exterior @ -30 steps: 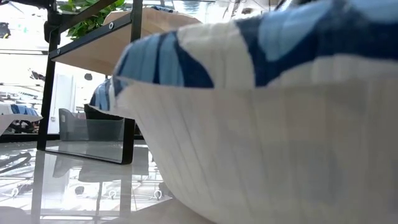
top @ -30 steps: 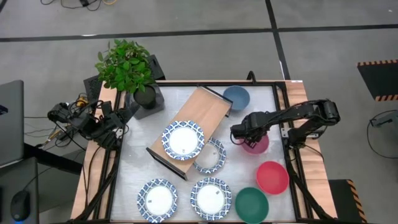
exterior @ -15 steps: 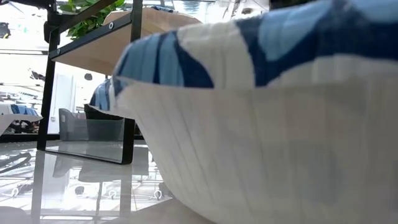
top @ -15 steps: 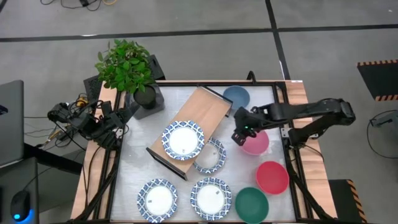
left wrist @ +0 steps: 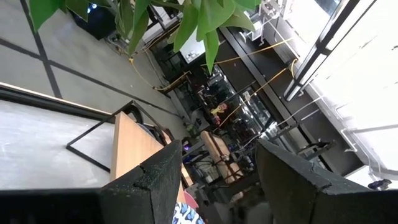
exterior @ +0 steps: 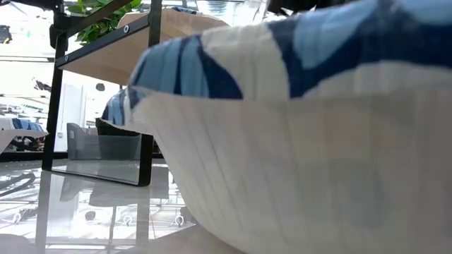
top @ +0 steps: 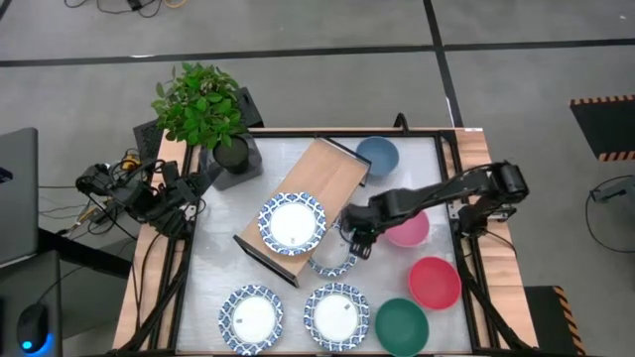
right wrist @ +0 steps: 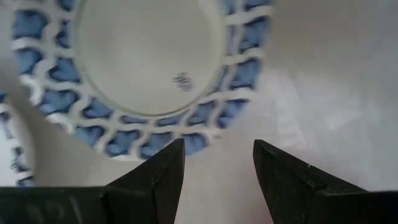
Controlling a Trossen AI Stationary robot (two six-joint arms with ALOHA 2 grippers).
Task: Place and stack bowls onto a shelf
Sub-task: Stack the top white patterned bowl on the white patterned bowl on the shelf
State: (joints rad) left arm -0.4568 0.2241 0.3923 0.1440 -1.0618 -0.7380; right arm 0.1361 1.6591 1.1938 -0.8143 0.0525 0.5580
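My right gripper (top: 356, 241) (right wrist: 217, 169) is open and hovers over the right rim of a white dish with a blue patterned rim (top: 330, 252) (right wrist: 149, 62). That dish lies on the table beside the shelf. The shelf (top: 316, 183) is a light-wood board set at a slant, with another patterned dish (top: 292, 222) resting on it. Two more patterned dishes (top: 250, 317) (top: 336, 315) sit near the front edge. The pink bowl (top: 411, 229), red bowl (top: 434, 282), teal bowl (top: 401, 327) and slate blue bowl (top: 377, 155) stand on the table. My left gripper (left wrist: 217, 180) is open, parked at the left edge.
A potted plant (top: 203, 111) stands at the far left corner next to the shelf. In the low view a patterned dish (exterior: 296, 141) fills most of the picture, with the shelf's black frame (exterior: 56, 92) behind it. Cables lie by the left arm (top: 149, 193).
My right gripper has moved from above the pink bowl toward the table's left and slightly nearer, and now hovers over the patterned dish beside the shelf. The bowls and dishes have stayed where they were.
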